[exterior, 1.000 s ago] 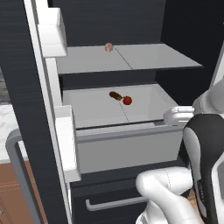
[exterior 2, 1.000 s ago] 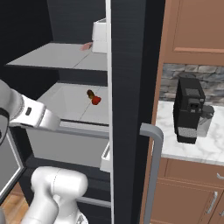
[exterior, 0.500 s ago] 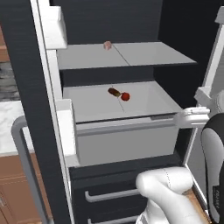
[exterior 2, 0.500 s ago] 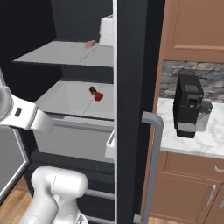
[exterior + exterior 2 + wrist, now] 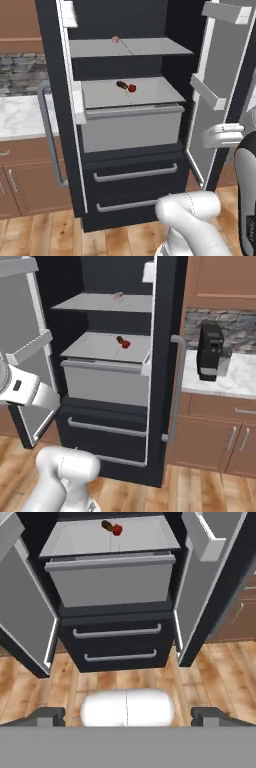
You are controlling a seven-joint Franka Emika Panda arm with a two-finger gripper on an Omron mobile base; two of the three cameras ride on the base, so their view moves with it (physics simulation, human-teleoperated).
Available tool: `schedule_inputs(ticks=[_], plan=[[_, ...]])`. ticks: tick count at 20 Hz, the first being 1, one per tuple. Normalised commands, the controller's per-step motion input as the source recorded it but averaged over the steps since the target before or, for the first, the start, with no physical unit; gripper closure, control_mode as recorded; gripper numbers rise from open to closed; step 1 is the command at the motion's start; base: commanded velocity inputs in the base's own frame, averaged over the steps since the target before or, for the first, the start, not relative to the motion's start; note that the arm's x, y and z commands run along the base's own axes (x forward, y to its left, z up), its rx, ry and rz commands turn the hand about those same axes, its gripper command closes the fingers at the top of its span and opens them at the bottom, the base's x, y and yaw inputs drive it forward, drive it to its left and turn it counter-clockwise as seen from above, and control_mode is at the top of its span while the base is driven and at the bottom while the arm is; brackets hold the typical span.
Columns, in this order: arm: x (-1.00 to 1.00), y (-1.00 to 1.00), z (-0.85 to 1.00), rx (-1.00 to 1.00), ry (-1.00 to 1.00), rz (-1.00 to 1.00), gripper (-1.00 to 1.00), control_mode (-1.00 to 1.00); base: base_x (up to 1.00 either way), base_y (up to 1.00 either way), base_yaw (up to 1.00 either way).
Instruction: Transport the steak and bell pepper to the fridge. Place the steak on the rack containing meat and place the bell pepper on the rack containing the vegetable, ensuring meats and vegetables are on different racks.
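On upper rack (image 5: 150,47): small pinkish item; base cams.

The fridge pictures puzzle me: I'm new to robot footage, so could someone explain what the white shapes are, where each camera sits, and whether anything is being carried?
The white shapes are a robot arm on a driving base, in a rendered kitchen. Two cameras ride on that base, behind the arm to its left and right; the third sits on the hand and looks along the gripper, whose two dark fingertips stand wide apart with nothing between them. So nothing is carried. All three face the open black fridge. On its lower shelf a red bell pepper lies beside a dark elongated vegetable. On the upper shelf lies a small pinkish item, too small to identify. A black appliance stands on the counter.
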Motion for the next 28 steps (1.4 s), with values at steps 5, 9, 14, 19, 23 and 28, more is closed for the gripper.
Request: schedule_inputs(ticks=[5, 9, 14, 19, 23, 28], plan=[[0.0, 0.0, 0.0, 0.0, 0.0, 0.0, -1.0, 1.0, -0.58, -0.45, -0.39], [0.0, 0.0, 0.0, 0.0, 0.0, 0.0, -1.0, 1.0, 0.0, -0.38, -0.86], [0.0, 0.0, 0.0, 0.0, 0.0, 0.0, -1.0, 1.0, 0.0, 0.0, -1.0], [0.0, 0.0, 0.0, 0.0, 0.0, 0.0, -1.0, 1.0, 0.0, 0.0, -1.0], [0.0, 0.0, 0.0, 0.0, 0.0, 0.0, -1.0, 1.0, 0.0, 0.0, -1.0], [0.0, 0.0, 0.0, 0.0, 0.0, 0.0, -1.0, 1.0, 0.0, 0.0, -1.0]])
